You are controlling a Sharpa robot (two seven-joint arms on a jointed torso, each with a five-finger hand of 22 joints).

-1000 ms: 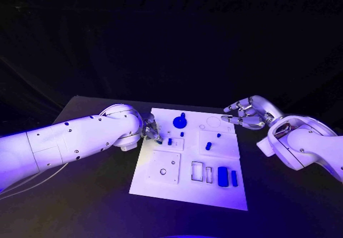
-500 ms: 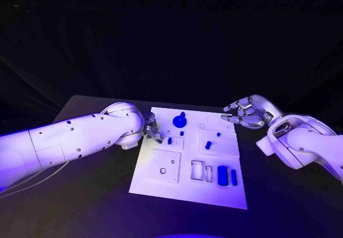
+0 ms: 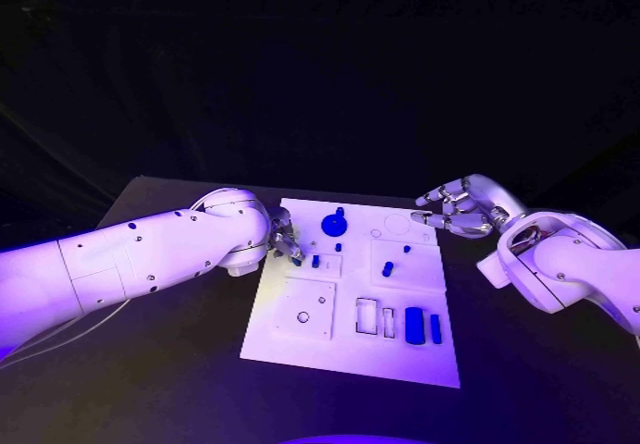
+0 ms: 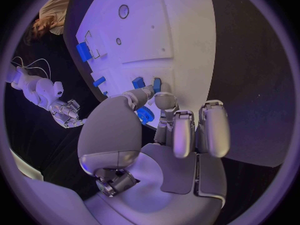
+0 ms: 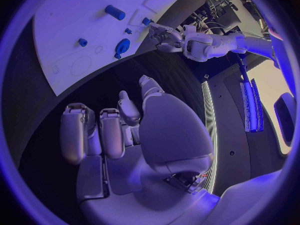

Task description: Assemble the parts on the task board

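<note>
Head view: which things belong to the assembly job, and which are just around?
Job:
- task board
- round blue part at the board's far end
- small blue part mid-board
- two blue bars near the board's right edge
- left robot hand, at the board's left edge
- right robot hand, off the far right corner

Around:
- black table

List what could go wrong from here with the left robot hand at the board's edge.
1. The left robot hand grips the small blue part at the task board's left edge; its fingers could knock the piece aside on letting go.
2. The upright blue part stands just beyond, within a stray sweep.
3. The right robot hand hangs off the board, holding nothing and bracing nothing, so the board may slide.
</note>
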